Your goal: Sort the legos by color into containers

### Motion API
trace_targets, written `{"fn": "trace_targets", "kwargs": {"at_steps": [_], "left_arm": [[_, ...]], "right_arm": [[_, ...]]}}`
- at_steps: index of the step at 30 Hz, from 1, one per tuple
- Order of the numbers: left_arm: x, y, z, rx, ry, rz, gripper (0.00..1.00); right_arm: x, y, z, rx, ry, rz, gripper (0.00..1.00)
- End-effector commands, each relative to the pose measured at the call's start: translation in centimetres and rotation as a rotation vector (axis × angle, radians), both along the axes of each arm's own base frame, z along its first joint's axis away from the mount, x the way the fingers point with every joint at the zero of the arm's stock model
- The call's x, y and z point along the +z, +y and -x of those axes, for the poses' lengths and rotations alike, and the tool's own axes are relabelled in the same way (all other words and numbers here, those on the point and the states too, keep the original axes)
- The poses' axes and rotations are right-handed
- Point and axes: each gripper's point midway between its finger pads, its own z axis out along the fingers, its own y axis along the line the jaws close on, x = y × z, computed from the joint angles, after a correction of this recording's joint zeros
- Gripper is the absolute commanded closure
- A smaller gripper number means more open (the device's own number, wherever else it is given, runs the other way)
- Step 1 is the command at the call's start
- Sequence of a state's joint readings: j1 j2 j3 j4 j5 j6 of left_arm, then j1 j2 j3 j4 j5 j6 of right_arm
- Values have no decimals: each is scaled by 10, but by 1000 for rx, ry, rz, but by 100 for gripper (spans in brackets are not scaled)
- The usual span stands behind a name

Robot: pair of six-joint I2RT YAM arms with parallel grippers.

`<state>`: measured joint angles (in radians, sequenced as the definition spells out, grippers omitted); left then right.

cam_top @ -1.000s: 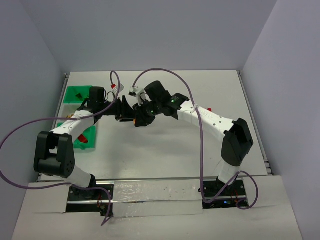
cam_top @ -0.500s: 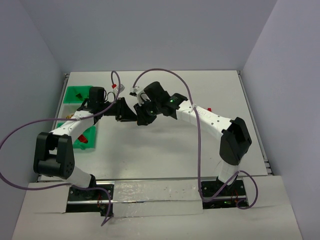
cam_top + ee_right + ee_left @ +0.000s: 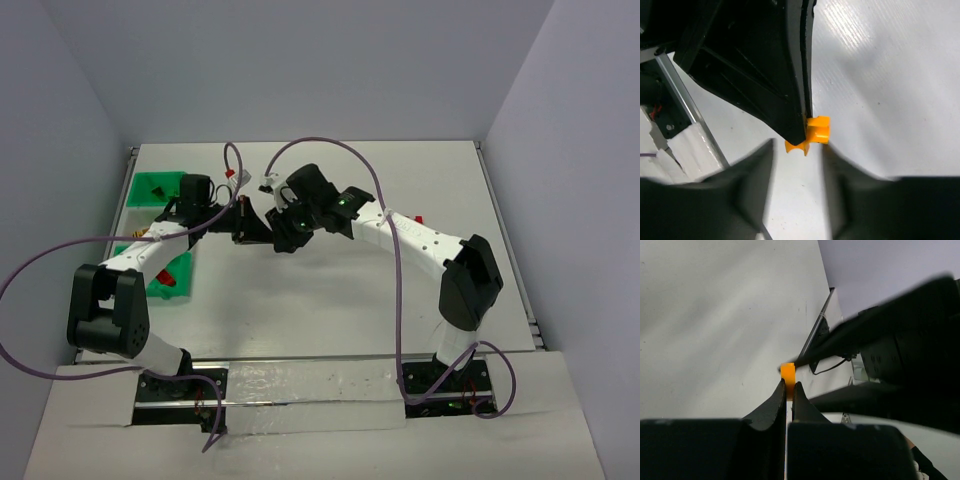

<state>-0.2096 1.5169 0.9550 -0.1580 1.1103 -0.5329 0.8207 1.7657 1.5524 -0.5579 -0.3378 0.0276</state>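
A small orange lego (image 3: 787, 374) sits pinched between my left gripper's (image 3: 788, 383) black fingertips, held above the white table. In the right wrist view the same orange lego (image 3: 812, 131) sticks out from the left gripper's fingers (image 3: 790, 75). My right gripper (image 3: 798, 146) stands open around it, both fingers apart from the brick. From above, the left gripper (image 3: 262, 232) and right gripper (image 3: 281, 238) meet tip to tip at mid-table. The containers (image 3: 152, 186) lie in a row at the far left, and the nearest green one holds a red lego (image 3: 170, 279).
Another red lego (image 3: 418, 218) lies on the table beside the right arm's forearm. A small red piece (image 3: 232, 172) by a white connector is part of the left arm's cable. Purple cables loop over both arms. A metal rail (image 3: 816, 332) edges the table.
My left gripper's jaws have closed on the orange lego. My right gripper, which had held it, has opened off it. Both arms have stayed nearly in place.
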Motion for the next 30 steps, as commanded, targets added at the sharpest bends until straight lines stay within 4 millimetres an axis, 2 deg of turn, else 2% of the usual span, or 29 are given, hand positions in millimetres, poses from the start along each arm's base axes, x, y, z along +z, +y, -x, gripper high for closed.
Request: {"fn": "trace_targets", "kwargs": {"at_steps": [1, 2, 3, 6, 8, 11, 13, 16, 21, 23, 26, 30], "left_arm": [[16, 3, 0, -20, -78, -13, 100], [15, 10, -5, -2, -94, -24, 100], [15, 11, -5, 3, -101, -33, 100], [9, 35, -14, 66, -106, -82, 100], [2, 65, -25, 134, -123, -161, 100], [0, 110, -41, 230, -182, -291, 100], [-8, 164, -60, 359, -235, -490, 100], [-1, 216, -76, 421, -340, -742, 100], [9, 298, -92, 593, -365, -1030, 100], [8, 311, -94, 614, -353, -1064, 100], [-9, 329, -97, 628, -295, -1106, 100], [-25, 344, -103, 649, -265, -1142, 100]], "right_arm": [[28, 10, -13, -13, -81, -52, 35], [28, 8, -12, -15, -82, -50, 27], [28, 7, -12, -16, -84, -48, 23], [31, 1, -13, -31, -93, -45, 12], [37, -5, -12, -35, -95, -50, 0], [42, -12, -11, -26, -84, -64, 0], [37, -28, -17, -30, -70, -60, 0], [32, -48, -23, -41, -58, -54, 0], [23, -93, -54, -174, -37, -33, 0], [21, -104, -63, -217, -30, -26, 0], [19, -128, -79, -305, -30, -12, 0], [15, -149, -90, -375, -37, 15, 0]]}}
